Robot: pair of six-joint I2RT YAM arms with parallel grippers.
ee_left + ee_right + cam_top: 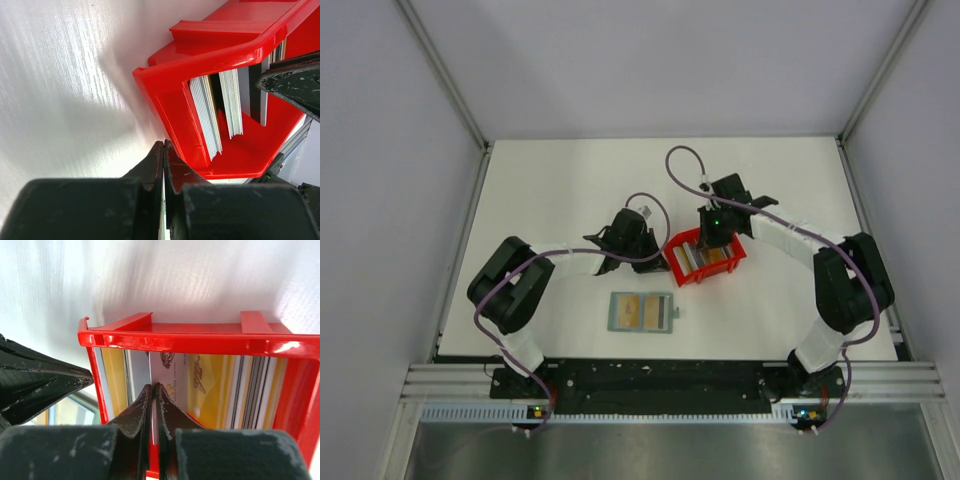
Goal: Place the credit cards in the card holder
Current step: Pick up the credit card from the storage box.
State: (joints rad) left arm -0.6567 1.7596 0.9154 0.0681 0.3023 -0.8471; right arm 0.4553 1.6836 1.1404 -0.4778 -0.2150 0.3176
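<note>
The card holder [641, 312] lies open on the table with tan credit cards in its pockets. More credit cards [210, 385] stand on edge in a red bin [706, 258]; the left wrist view shows them as white stacks [207, 115]. My left gripper [163, 145] is shut and empty, its tips against the bin's outer left wall [175, 115]. Over the bin, my right gripper [152, 386] is shut, its tips at the edge of a whitish card [170, 372]. Whether that card is pinched I cannot tell.
The white table [550, 190] is walled by pale panels on three sides. A metal rail [660, 385] runs along the near edge by the arm bases. The right gripper's dark finger [295, 85] shows over the bin in the left wrist view.
</note>
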